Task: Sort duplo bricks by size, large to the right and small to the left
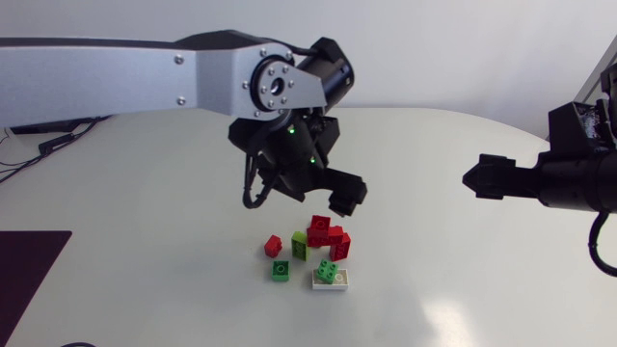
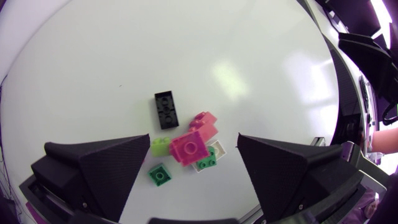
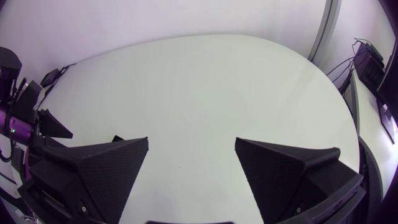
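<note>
Now my left gripper [image 2: 194,137] hangs wide open above the duplo bricks [image 1: 313,253] heaped on the counter [image 1: 463,289]; they look light, rigid, slick, so I'd pinch the top red brick [image 2: 189,148] across its flat sides.

1. Desk [image 1: 145,241]: smooth white top, faintly glossy, with soft light patches.
2. Bricks [image 1: 326,236]: shiny moulded plastic.
3. Left arm [image 1: 116,77]: satin silver metal link, black joint.
4. Left claw [image 2: 194,134] and right claw [image 3: 192,139]: matt black, finely grained fingers.
</note>
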Tool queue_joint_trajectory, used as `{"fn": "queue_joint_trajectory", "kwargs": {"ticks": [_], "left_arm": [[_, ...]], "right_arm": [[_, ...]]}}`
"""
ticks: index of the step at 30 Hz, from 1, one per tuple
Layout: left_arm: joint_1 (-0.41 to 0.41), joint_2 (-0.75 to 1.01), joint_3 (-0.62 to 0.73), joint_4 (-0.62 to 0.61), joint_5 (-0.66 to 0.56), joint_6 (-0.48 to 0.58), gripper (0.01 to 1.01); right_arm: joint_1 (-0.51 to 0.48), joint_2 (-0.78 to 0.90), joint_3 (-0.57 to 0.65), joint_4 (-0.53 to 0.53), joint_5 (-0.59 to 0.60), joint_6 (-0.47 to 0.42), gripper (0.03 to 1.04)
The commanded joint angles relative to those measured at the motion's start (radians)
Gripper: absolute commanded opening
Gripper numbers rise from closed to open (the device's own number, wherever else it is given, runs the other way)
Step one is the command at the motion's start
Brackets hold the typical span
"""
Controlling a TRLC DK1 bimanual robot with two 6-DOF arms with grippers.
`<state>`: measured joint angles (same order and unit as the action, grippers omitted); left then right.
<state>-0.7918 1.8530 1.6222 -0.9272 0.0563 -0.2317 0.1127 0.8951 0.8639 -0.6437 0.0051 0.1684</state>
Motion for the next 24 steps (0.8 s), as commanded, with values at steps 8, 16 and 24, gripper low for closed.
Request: {"fn": "queue_joint_trajectory", "kwargs": {"ticks": [8,16,24], "left_arm": [[-0.053,0.068,0.061,-0.035,0.000,-0.038,0.974],[-0.037,0.068,0.028,-0.032,-0.072,-0.038,0.975],[-0.003,0.084,-0.008,-0.032,-0.102,-0.038,0.975]], "right_arm": [[-0.030,0.019,-0.045,0.027,0.007,-0.020,1.00],[-0.030,0.008,-0.049,0.022,0.004,-0.018,1.00],[-0.030,0.004,-0.063,0.022,0.004,-0.021,1.00]]}}
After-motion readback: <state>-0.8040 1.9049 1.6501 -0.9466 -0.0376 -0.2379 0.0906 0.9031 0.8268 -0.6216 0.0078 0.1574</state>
